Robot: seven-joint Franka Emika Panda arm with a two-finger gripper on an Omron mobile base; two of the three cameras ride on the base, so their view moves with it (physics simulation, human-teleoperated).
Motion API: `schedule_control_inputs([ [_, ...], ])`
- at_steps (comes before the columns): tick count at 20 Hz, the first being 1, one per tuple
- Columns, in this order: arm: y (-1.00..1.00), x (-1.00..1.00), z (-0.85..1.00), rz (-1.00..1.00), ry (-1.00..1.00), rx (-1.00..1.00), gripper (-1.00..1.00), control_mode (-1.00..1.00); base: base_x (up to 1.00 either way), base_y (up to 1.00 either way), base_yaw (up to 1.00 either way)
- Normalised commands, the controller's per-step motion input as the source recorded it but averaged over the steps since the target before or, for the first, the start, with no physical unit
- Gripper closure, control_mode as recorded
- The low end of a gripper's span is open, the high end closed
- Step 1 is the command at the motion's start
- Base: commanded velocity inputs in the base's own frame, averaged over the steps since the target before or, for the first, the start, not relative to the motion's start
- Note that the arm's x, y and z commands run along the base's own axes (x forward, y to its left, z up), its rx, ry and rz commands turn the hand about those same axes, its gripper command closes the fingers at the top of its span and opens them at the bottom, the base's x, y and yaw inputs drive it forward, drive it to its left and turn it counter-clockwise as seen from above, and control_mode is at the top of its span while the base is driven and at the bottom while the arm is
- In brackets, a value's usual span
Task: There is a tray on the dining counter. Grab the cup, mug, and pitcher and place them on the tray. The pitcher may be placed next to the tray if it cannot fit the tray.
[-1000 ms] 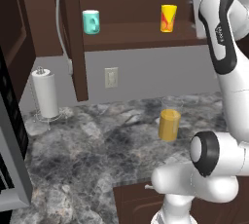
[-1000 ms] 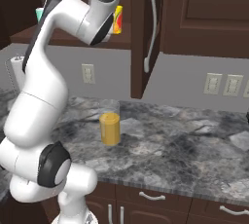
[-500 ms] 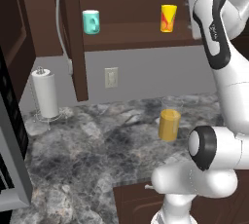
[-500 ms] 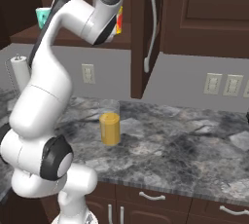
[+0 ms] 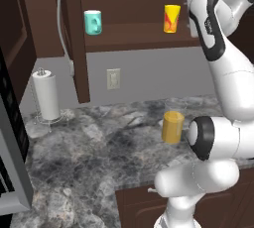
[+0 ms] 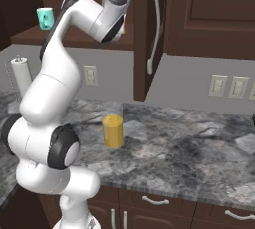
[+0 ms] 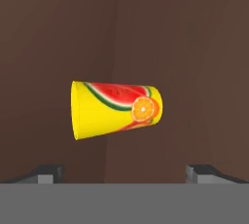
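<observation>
Gripper (image 7: 124,172) closer to cup (image 7: 115,108), jaws wide.

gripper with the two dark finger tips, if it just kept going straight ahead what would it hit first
Most likely the small yellow handleless cup with the fruit print, which sits centred ahead of the open gripper in the hand view, on the dark wooden cabinet shelf. Nothing shows between them, though the gap is hard to judge.

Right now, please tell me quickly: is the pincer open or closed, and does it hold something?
Pincer: open and holding nothing; the yellow cup stands ahead of it, apart from both fingertips.
</observation>
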Motion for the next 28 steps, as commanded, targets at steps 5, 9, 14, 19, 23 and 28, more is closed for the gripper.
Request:
schedule_control_inputs([
  [5, -0.04, 0.40, 0.00, 0.00, 0.00, 0.00, -1.00, -1.00, 0.00, 0.00, 0.00],
  [9, -0.01, 0.31, 0.00, 0.00, 0.02, 0.00, -1.00, -1.00, 0.00, 0.00, 0.00],
  [14, 0.00, 0.23, 0.00, 0.00, 0.07, 0.00, -1.00, -1.00, 0.00, 0.00, 0.00],
  [19, 0.00, 0.21, 0.00, 0.00, 0.05, 0.00, -1.00, -1.00, 0.00, 0.00, 0.00],
  [23, 0.00, 0.17, 0.00, 0.00, 0.05, 0.00, -1.00, -1.00, 0.00, 0.00, 0.00],
  [28, 0.00, 0.12, 0.00, 0.00, 0.05, 0.00, -1.00, -1.00, 0.00, 0.00, 0.00],
])
